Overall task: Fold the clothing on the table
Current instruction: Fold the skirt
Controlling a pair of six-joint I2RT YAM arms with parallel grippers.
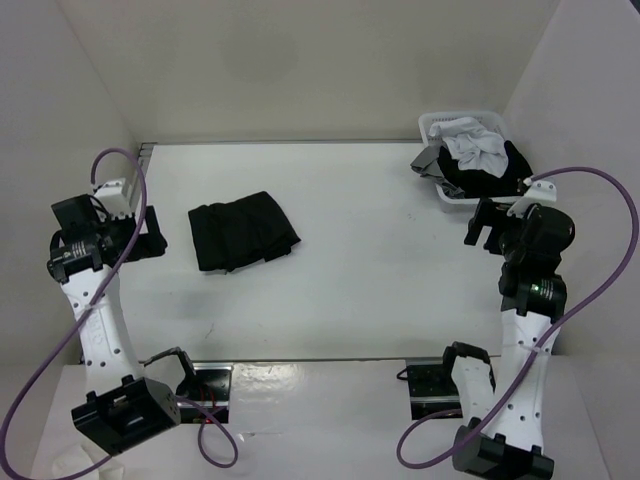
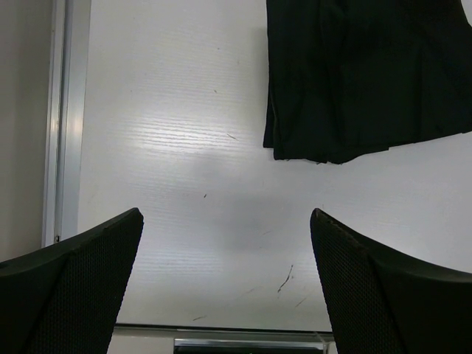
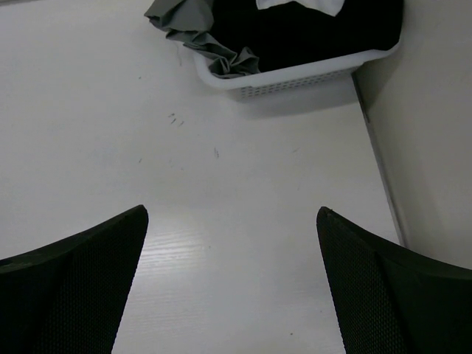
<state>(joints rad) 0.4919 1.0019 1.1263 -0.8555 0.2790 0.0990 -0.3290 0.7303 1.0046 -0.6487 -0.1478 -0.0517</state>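
Both jaws spread, empty; left gripper [image 2: 225,214] near black skirt [image 1: 243,230], right gripper [image 3: 232,210] near basket [image 3: 295,77].

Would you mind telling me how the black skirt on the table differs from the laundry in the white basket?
The black skirt lies flat on the table, left of centre; the laundry sits bunched in the basket at the far right corner, a grey piece spilling over its rim. The skirt is all black; the laundry mixes white, grey and black. Both are cloth.
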